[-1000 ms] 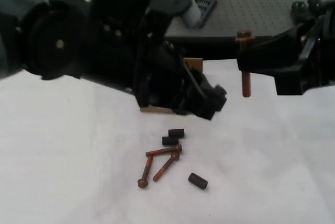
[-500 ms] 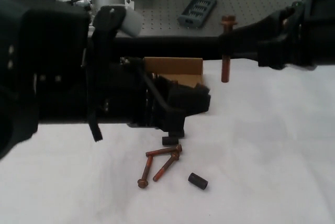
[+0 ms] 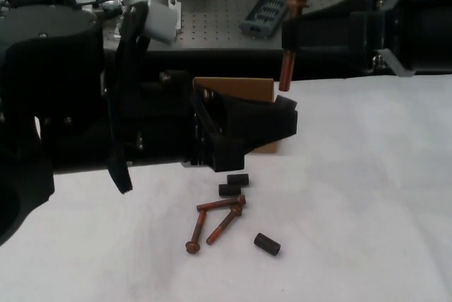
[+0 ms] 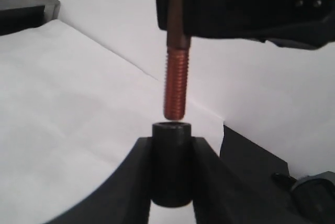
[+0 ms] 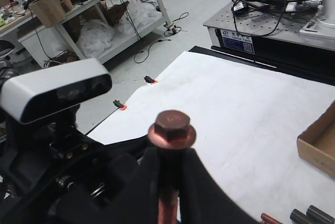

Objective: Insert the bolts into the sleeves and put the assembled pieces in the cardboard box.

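While the left claw (image 4: 171, 153) clamps the sleeve (image 4: 170, 177) upright, the right claw (image 5: 168, 174), gripping the bolt (image 4: 175, 85) at the sleeve's twelve o'clock, should descend straight.

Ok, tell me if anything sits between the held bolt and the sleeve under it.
Nothing visible does. The bolt hangs with its threaded tip just above the open mouth of the sleeve, with only a bare gap between them. The sleeve sits clamped in the left end effector.

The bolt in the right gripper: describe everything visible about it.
The bolt is copper-coloured metal with a hexagonal flanged head, a smooth shank and a threaded lower end. It hangs upright, head up, clamped by the right gripper below the head. Its tip is just above the black sleeve in the left gripper.
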Controlling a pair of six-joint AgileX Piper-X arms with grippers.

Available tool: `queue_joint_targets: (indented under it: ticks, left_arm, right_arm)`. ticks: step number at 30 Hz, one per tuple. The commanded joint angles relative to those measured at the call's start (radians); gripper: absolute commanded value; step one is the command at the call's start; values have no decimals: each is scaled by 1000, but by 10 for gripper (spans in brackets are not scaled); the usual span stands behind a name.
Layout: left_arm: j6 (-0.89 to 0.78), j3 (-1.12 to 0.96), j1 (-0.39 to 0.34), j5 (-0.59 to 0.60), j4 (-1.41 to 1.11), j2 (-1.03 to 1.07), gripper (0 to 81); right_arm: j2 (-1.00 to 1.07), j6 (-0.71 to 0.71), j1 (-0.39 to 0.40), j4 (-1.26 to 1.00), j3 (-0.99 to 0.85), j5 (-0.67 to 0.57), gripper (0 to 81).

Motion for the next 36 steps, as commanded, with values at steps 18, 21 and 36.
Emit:
queue_joint_targets:
  ticks: [18, 21, 36]
  left_arm:
    - [-20, -5, 1, -36, -82, -13, 6]
    - [-20, -5, 1, -36, -82, -13, 6]
    - [-22, -5, 1, -35, -156, -13, 6]
  right_arm:
    - [-1, 3, -8, -17, -3, -15, 20]
    - [-1, 3, -8, -17, -3, -15, 20]
    - [-1, 3, -40, -17, -3, -15, 20]
